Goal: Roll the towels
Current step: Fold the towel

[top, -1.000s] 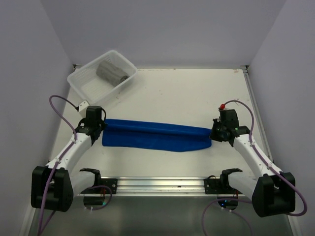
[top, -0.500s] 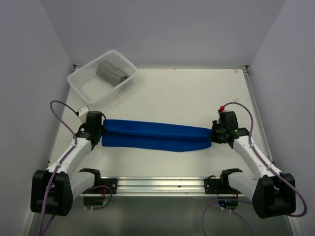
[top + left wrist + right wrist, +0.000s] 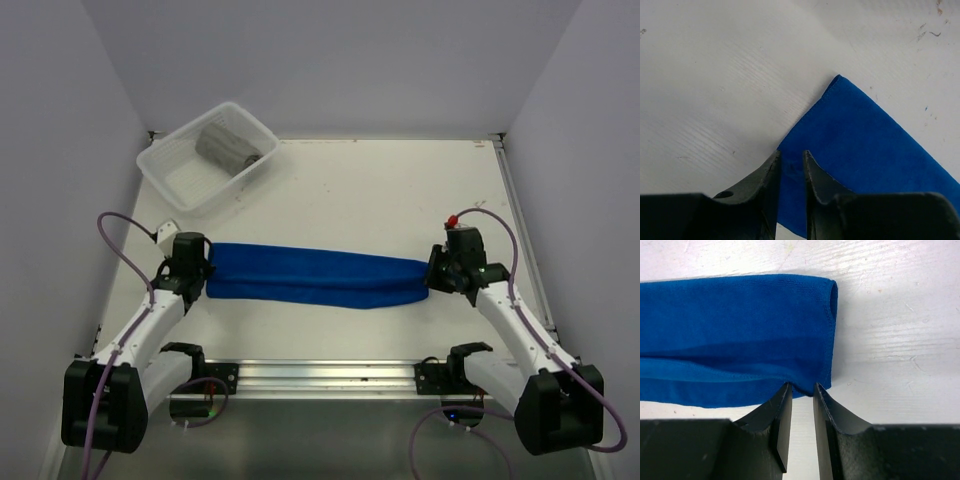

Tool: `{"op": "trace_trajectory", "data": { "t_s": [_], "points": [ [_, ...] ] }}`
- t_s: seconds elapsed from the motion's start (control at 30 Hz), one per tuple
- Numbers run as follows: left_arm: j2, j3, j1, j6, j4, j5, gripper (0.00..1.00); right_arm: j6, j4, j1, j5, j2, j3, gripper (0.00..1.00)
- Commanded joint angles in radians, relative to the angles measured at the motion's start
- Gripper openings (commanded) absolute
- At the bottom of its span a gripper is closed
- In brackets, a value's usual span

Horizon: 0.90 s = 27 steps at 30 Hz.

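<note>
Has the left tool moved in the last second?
Yes. The left tool pulled back toward the near edge, farther from the plastic basket.

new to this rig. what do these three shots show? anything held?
Two robot arms stand at the near edge of the table, each with a two-finger gripper. The wide shot is from a fixed camera above and behind them; each close-up is from a wrist camera, its dark fingers at the bottom. A long folded blue towel lies on the table; a grey towel sits in the plastic basket, far left. The left gripper and right gripper are at the blue towel's ends, jaws slightly apart, nothing clamped.
</note>
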Motion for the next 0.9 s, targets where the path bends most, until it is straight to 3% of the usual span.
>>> {"op": "trace_trajectory", "data": {
  "t_s": [0.0, 0.4, 0.87],
  "points": [
    [-0.017, -0.003, 0.008, 0.017, 0.054, -0.003, 0.27, 0.012, -0.012, 0.003, -0.031, -0.035, -0.004, 0.27],
    [0.036, 0.074, 0.006, 0.037, 0.073, 0.034, 0.31, 0.04, 0.012, 0.02, -0.069, -0.12, -0.035, 0.32],
    [0.249, 0.252, 0.005, 0.084, 0.066, 0.048, 0.36, 0.144, 0.05, 0.018, 0.132, 0.126, 0.14, 0.41]
  ]
}}
